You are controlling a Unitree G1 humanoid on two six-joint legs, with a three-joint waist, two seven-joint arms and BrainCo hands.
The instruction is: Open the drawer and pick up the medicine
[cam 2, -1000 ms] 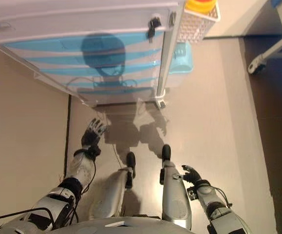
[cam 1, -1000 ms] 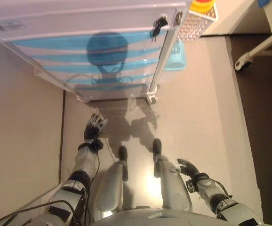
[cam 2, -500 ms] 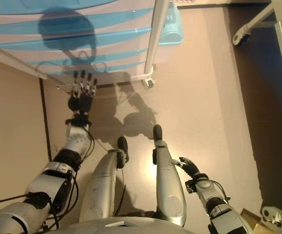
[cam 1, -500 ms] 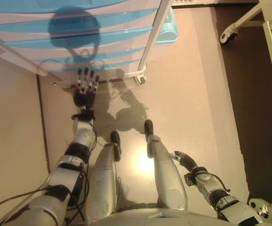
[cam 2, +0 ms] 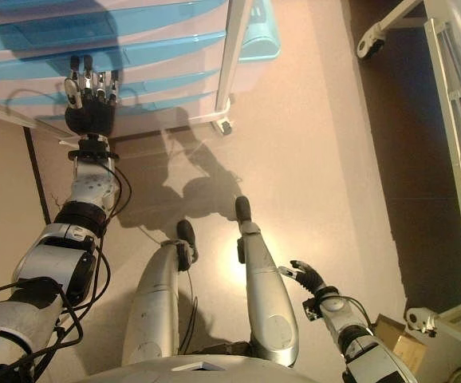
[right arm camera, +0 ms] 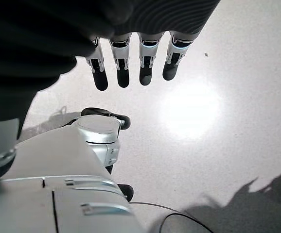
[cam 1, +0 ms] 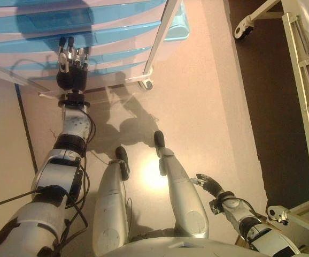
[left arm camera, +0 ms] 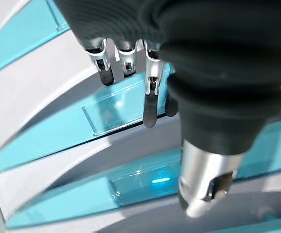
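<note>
Reaching up with straight fingers point(left arm camera: 149, 104), the left hand point(cam 1: 71, 75) lies against the front of a blue drawer point(left arm camera: 121, 109) in the white drawer cabinet point(cam 1: 111, 37), its fingertips at the drawer's clear handle recess (all the drawers look closed). No medicine shows in any view. The right hand point(cam 2: 304, 276) hangs low beside the robot over the floor point(cam 1: 208, 107), fingers relaxed and holding nothing. A white metal frame point(cam 1: 304, 69) stands at the right

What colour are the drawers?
The drawers are see-through light blue in a white frame, clearest in the left wrist view.
</note>
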